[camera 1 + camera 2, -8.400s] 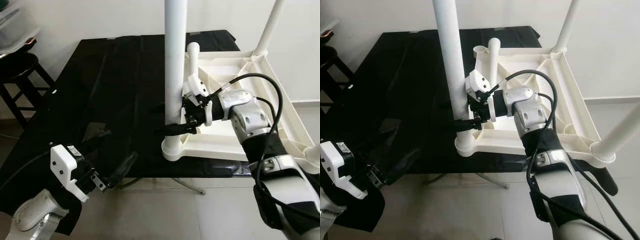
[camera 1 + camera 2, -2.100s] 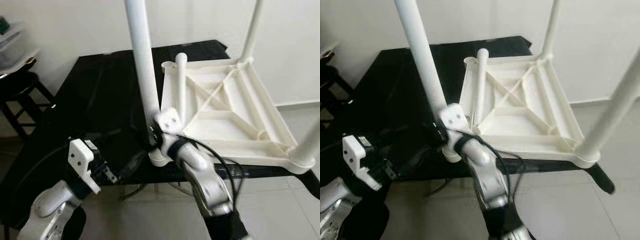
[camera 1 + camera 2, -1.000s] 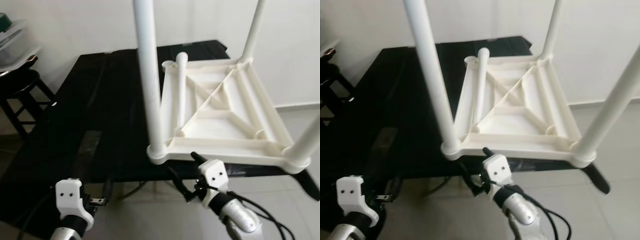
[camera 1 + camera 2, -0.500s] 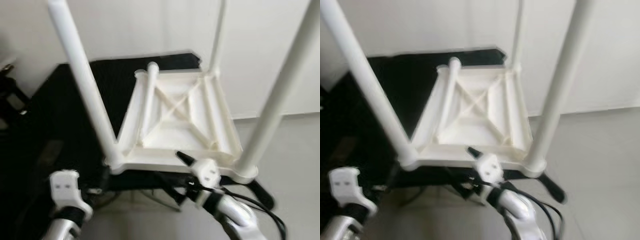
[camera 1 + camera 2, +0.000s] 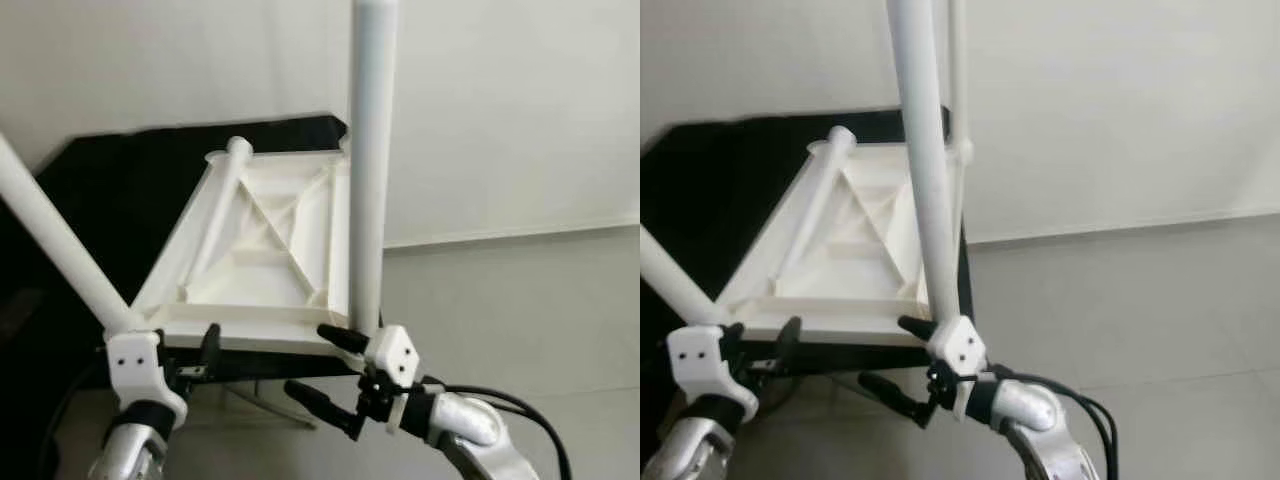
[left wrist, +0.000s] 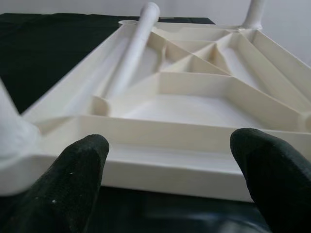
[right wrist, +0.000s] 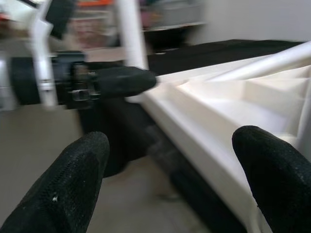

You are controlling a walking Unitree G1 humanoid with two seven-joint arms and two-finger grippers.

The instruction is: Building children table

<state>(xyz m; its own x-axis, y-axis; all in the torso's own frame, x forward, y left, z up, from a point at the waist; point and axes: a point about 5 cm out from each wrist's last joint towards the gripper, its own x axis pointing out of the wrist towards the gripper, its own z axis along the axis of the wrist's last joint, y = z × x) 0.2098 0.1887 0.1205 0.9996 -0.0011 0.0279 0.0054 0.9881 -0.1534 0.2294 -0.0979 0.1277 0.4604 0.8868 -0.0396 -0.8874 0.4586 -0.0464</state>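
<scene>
- Tabletop (image 5: 262, 262): white plastic, lying upside down on the black-covered work surface (image 5: 110, 190), ribbed underside facing up.
- Legs: fitted legs stand up from the tabletop's corners; the near-right leg (image 5: 368, 170) rises at the corner closest to the right gripper. One loose leg (image 5: 213, 215) lies along the tabletop's left rib, its end beside the open far-left socket (image 6: 127, 22).
- Left gripper (image 5: 190, 358): level with the tabletop's near edge, at its near-left corner. Fingers (image 6: 77, 179) spread wide, holding nothing, the near rim framed between them.
- Right gripper (image 5: 325, 365): just below the tabletop's near-right corner, beside the base of the near-right leg. Fingers (image 7: 73, 179) also apart and empty.
- Judgement on step: the robot appears to be turning to the right, both grippers empty; the loose leg is not yet seated.
- Recommended handling: if the tabletop has to be moved, bring both grippers onto the rim evenly and close together, so the tabletop does not twist. Keep it level, or the loose leg may roll off.
- Risk: the upright legs make the piece top-heavy; a one-sided pull could tip it off the work surface.
</scene>
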